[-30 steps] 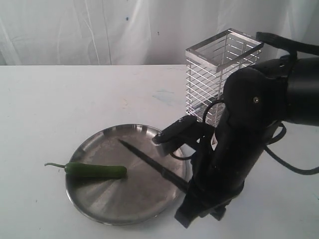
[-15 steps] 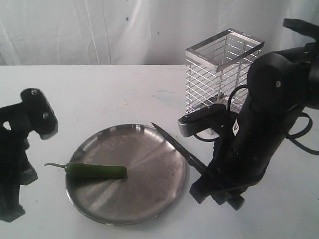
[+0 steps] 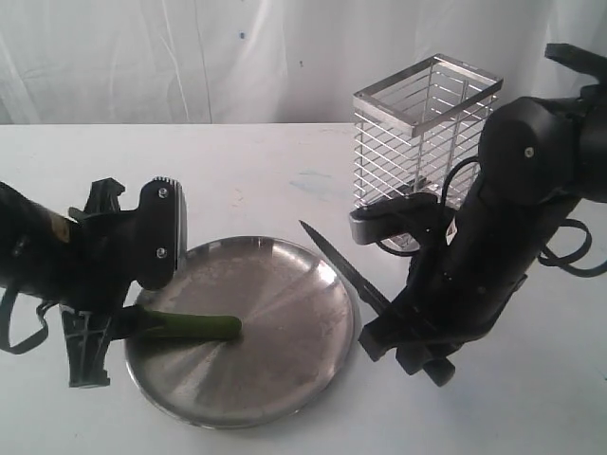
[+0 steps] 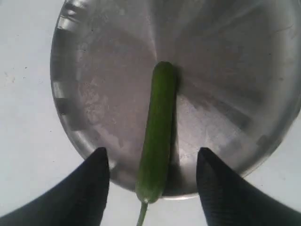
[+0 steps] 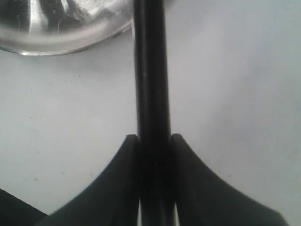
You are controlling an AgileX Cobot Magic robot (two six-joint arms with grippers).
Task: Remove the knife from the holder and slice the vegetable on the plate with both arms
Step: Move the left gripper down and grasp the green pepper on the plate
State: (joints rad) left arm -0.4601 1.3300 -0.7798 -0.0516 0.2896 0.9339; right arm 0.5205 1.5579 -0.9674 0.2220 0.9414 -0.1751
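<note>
The left pincer point(image 4: 153, 157) was open, with the chili point(image 4: 157, 136) below its fingers point(image 4: 94, 188), lying on the plate point(image 4: 94, 94). The right pincer point(image 5: 151, 141) squeezed the knife point(image 5: 149, 70). Next, I think, the left needed to pinch the chili before cutting.

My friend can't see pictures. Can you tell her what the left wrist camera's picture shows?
A shiny green chili lies on a round steel plate, its thin stem poking just past the rim over the white table. The left gripper has its two black fingers wide open, one on each side of the chili, not touching it.
</note>
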